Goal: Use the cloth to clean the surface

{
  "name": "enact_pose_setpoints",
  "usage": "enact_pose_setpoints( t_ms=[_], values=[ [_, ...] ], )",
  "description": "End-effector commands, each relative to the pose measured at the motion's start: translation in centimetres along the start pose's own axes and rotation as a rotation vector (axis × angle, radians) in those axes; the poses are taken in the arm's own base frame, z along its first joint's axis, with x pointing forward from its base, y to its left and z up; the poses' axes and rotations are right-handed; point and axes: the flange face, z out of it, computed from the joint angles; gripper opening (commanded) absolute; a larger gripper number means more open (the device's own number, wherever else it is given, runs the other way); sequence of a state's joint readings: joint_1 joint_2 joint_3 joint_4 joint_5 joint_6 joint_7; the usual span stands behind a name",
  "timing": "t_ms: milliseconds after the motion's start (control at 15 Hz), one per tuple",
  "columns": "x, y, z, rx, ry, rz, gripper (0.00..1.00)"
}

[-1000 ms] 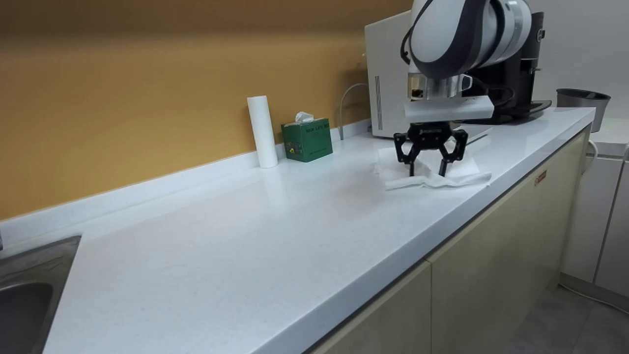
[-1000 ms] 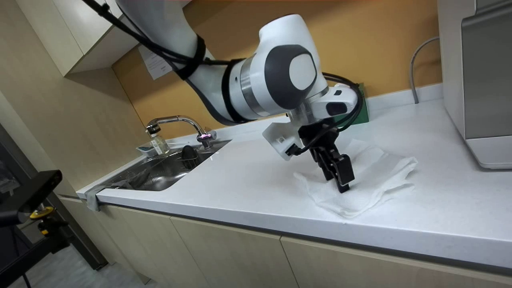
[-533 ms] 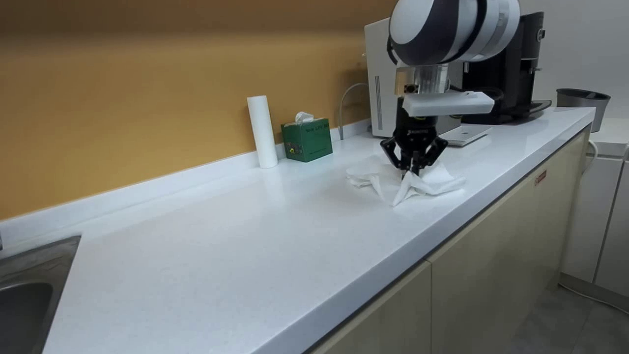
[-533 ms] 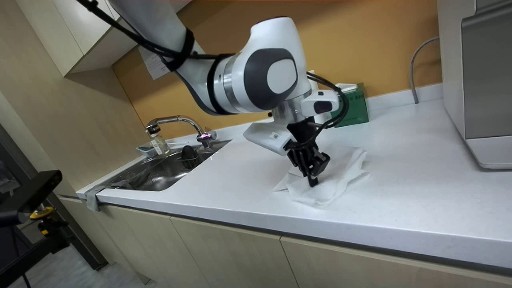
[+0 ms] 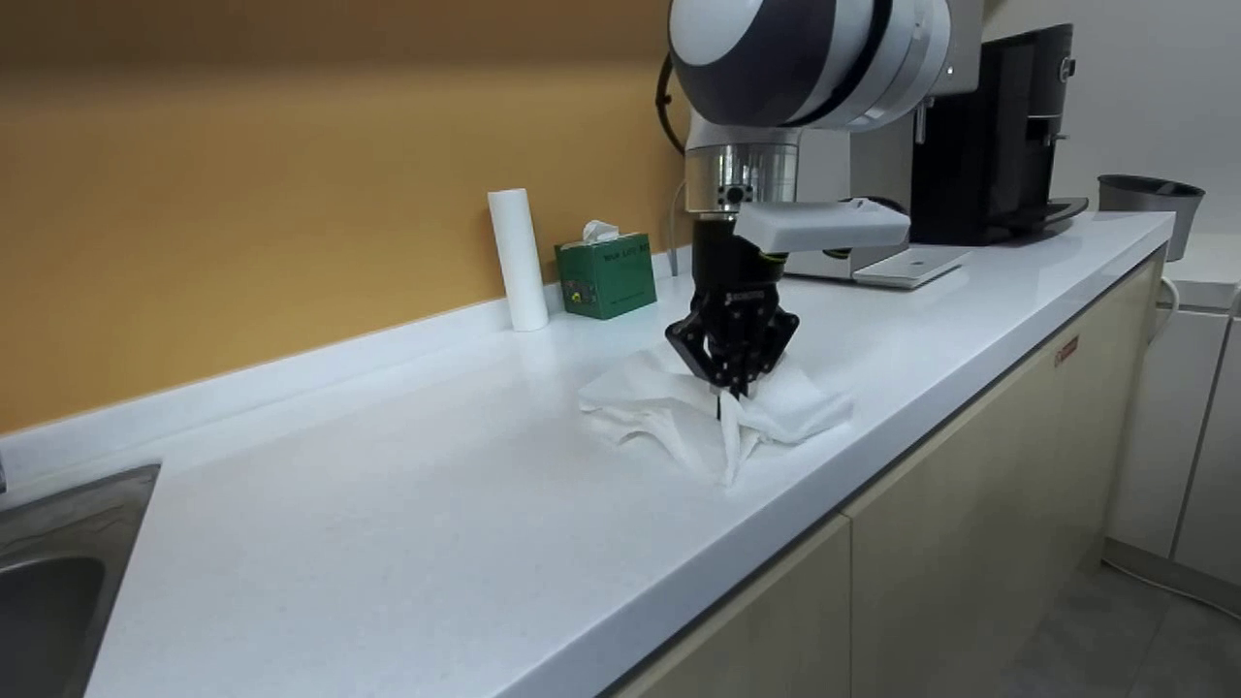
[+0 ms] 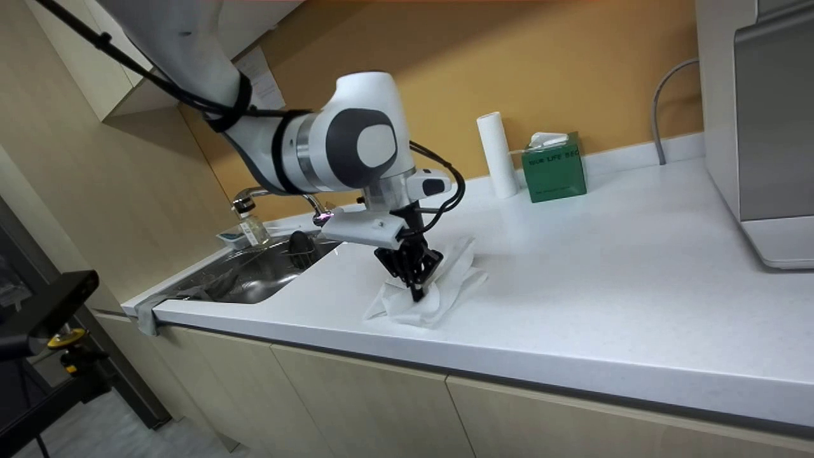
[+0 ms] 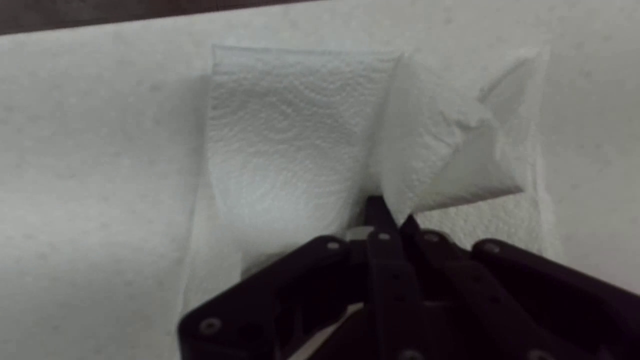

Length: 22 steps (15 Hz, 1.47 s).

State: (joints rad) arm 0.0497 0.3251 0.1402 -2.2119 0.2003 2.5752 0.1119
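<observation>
The white cloth lies rumpled on the long white countertop, the surface, a short way in from its front edge. My black gripper points down at the middle of the cloth, its fingers shut on a pinched fold. In an exterior view the gripper is low over the counter, with the cloth spread around it. Seen from the wrist, the cloth bunches up into folds where the gripper nips it; the fingertips are partly covered by fabric.
A white paper roll and a green tissue box stand along the back edge. A metal sink with a faucet is cut into the counter. A black coffee machine stands at the far end in an exterior view.
The jaws have gone from open over the cloth to shut on it. Gripper and cloth have slid along the counter toward the sink, bunching the cloth up.
</observation>
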Motion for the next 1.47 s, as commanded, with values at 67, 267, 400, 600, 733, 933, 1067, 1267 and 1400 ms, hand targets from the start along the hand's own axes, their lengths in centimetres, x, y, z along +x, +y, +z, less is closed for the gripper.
enact_pose_setpoints(
  t_ms=[67,267,400,600,733,933,1067,1267,1400],
  values=[
    [-0.1,-0.6,0.4,-0.029,-0.022,-0.108,0.01],
    [1.2,2.7,-0.2,-0.082,-0.002,-0.107,0.01],
    [2.1,6.4,-0.6,-0.135,0.017,-0.065,0.01],
    [3.1,13.0,-1.5,-0.211,0.057,0.029,0.01],
    [3.6,17.2,-2.3,-0.245,0.097,0.111,0.01],
    [3.9,20.3,-2.5,-0.273,0.146,0.198,0.01],
    [4.2,19.6,-1.8,-0.259,0.184,0.240,0.01],
    [5.0,16.2,-0.4,-0.218,0.251,0.304,0.01],
    [5.8,13.4,0.6,-0.187,0.297,0.338,0.01]
  ],
)
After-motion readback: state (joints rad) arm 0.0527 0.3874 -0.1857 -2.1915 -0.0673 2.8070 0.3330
